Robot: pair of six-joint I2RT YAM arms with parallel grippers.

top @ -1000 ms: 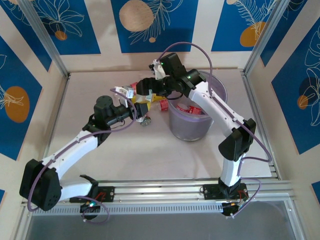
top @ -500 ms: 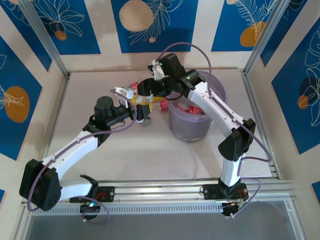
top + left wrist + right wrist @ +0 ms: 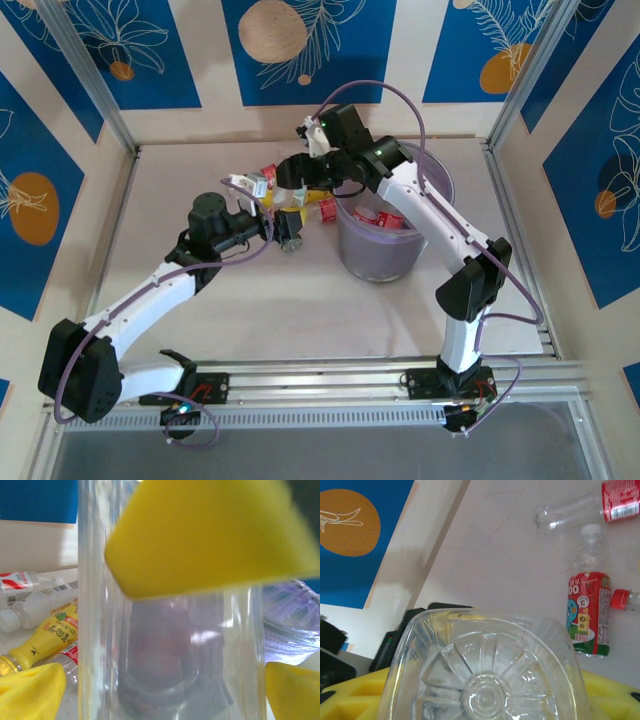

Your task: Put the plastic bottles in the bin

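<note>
My left gripper (image 3: 287,228) is open around a clear bottle (image 3: 170,630) that fills the left wrist view between the yellow pads (image 3: 210,535). My right gripper (image 3: 298,180) hovers over the bottle pile, left of the bin (image 3: 385,250), shut on the same clear bottle whose ribbed base (image 3: 485,680) faces the camera. Below it on the table lie a red-labelled bottle with a white cap (image 3: 587,612) and a clear one with a red label (image 3: 585,507). A yellow bottle (image 3: 45,640) lies beside two more clear ones (image 3: 30,607). The bin holds several red-labelled bottles (image 3: 378,213).
The lavender bin wall (image 3: 290,630) shows right of the held bottle in the left wrist view. The metal frame and blue-patterned walls (image 3: 110,60) close the table's back and sides. A red cap (image 3: 620,600) lies at the right edge of the right wrist view.
The left gripper has opened around the bottle. The right gripper has closed on the bottle over the pile.
</note>
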